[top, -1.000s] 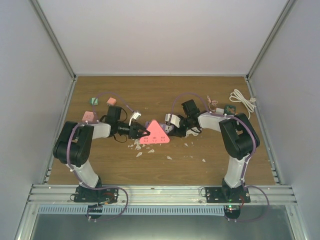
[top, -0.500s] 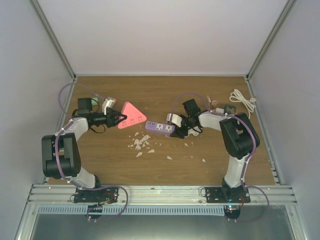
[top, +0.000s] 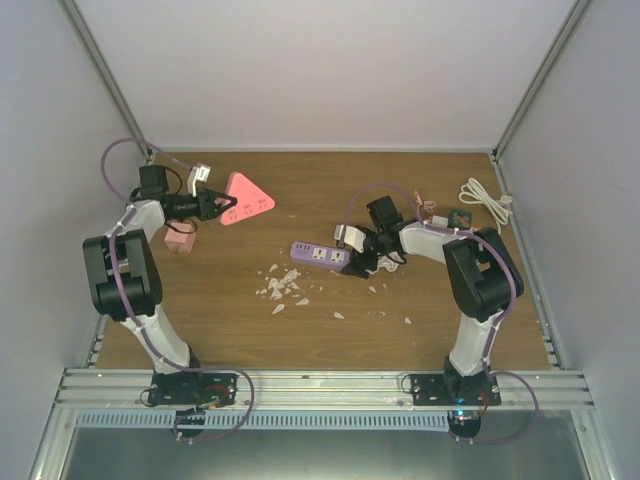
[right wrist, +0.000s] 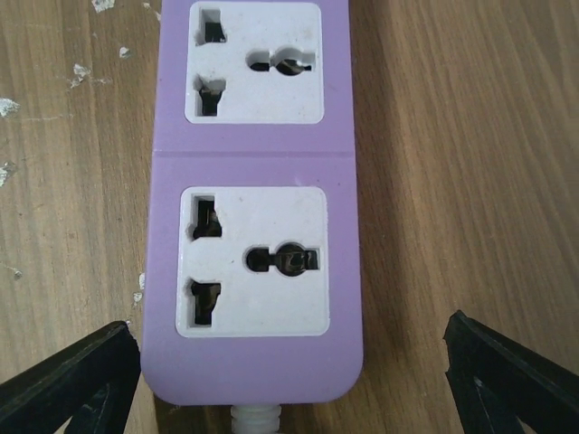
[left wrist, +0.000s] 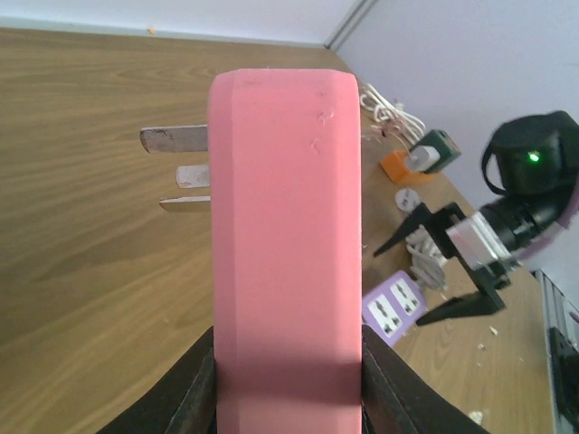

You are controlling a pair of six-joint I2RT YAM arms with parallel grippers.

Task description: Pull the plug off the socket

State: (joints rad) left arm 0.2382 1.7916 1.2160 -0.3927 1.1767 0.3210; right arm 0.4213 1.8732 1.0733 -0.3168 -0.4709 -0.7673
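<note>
The pink triangular plug (top: 247,203) is clamped in the left arm's fingers (left wrist: 194,402) near the far-left corner of the surface (top: 330,185), prongs bare. Well apart, the purple power strip (right wrist: 253,208), lying left-to-right, is straddled by the right arm's wide-spread fingers (right wrist: 81,371).

2 robot arms, the left arm (top: 125,280) and the right arm (top: 480,290); 1 big pink triangle plug (top: 245,200) at 10 o'clock seen from above, with 3 metal pins (left wrist: 172,138); 1 purple power strip (top: 320,256) near the middle, with 2 white faces (right wrist: 253,262) showing close up; 1 small pink block (top: 180,240) at 9 o'clock; 1 white cord (top: 487,203) at 2 o'clock; 1 orange socket (left wrist: 395,165) and 1 green block (left wrist: 441,145) just beside it; white crumbs (top: 283,285), too small to count.
</note>
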